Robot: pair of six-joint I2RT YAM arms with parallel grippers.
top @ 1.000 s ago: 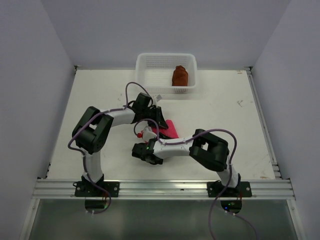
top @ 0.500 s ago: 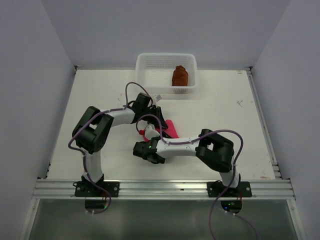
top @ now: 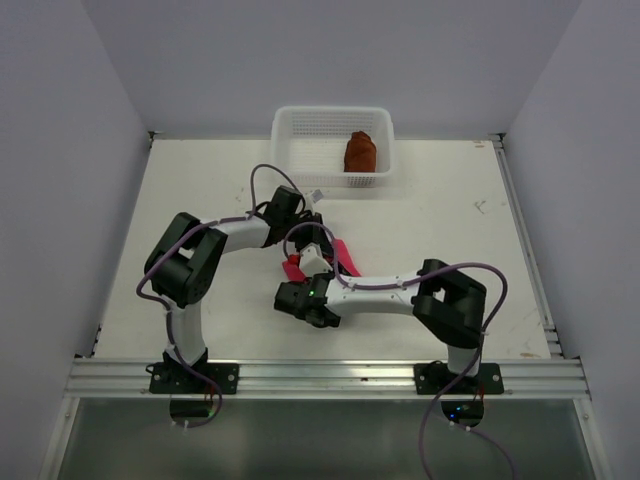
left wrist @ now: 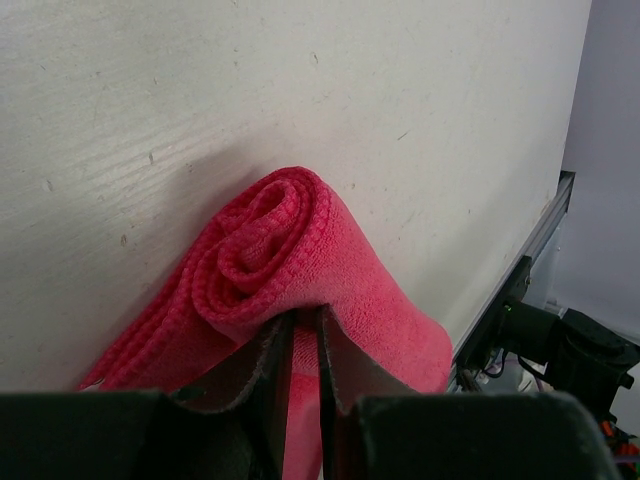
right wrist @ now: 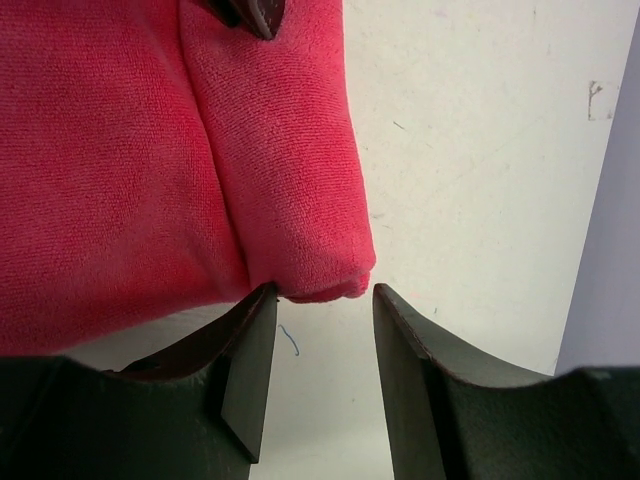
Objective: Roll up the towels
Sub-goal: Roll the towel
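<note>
On the table (top: 470,250), the left gripper (left wrist: 303,365) pinches the pink towel (left wrist: 290,250) by its roll; the right gripper (right wrist: 322,292), jaws apart, brackets its near-edge corner.

Pink towel (top: 344,259): from above, mostly under left arm (top: 286,210) and right arm (top: 312,294); right wrist view cuts it top and left; near end behind left fingers (left wrist: 250,375).

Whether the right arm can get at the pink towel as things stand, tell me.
Probably yes: the right tool stands open at a corner of the pink towel, nothing between; the left tool pinches the roll farther along.
</note>
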